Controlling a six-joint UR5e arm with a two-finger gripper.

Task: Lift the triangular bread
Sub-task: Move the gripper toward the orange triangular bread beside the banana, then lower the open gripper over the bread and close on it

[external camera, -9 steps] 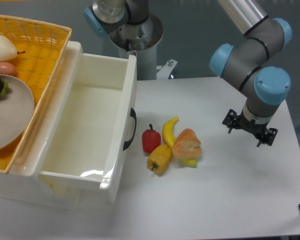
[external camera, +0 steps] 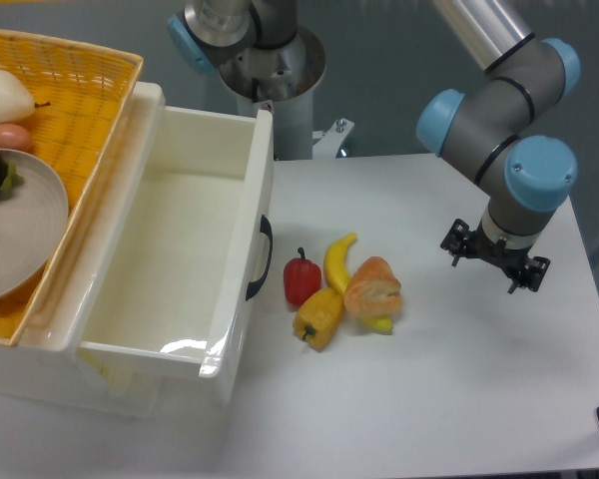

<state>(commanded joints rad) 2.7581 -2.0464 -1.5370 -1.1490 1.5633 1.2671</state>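
The triangular bread [external camera: 373, 287] is an orange-tan wedge with pale flaky patches. It lies on the white table [external camera: 459, 379], leaning on the banana [external camera: 338, 258] and touching the yellow-orange pepper [external camera: 319, 316]. My gripper [external camera: 494, 257] hangs to the right of the bread, about a hand's width away and apart from it. It points down beneath the blue-capped wrist [external camera: 539, 172]. Its black fingers show, and they are wide open.
A red pepper [external camera: 301, 280] stands left of the banana. An open white drawer-like bin [external camera: 252, 249] fills the left middle. Left of it sits a yellow wicker basket [external camera: 90, 90] holding a plate with food. The arm's base [external camera: 265, 60] stands at the back.
The gripper has shifted a few pixels to the left. The bread and the other food have not moved.
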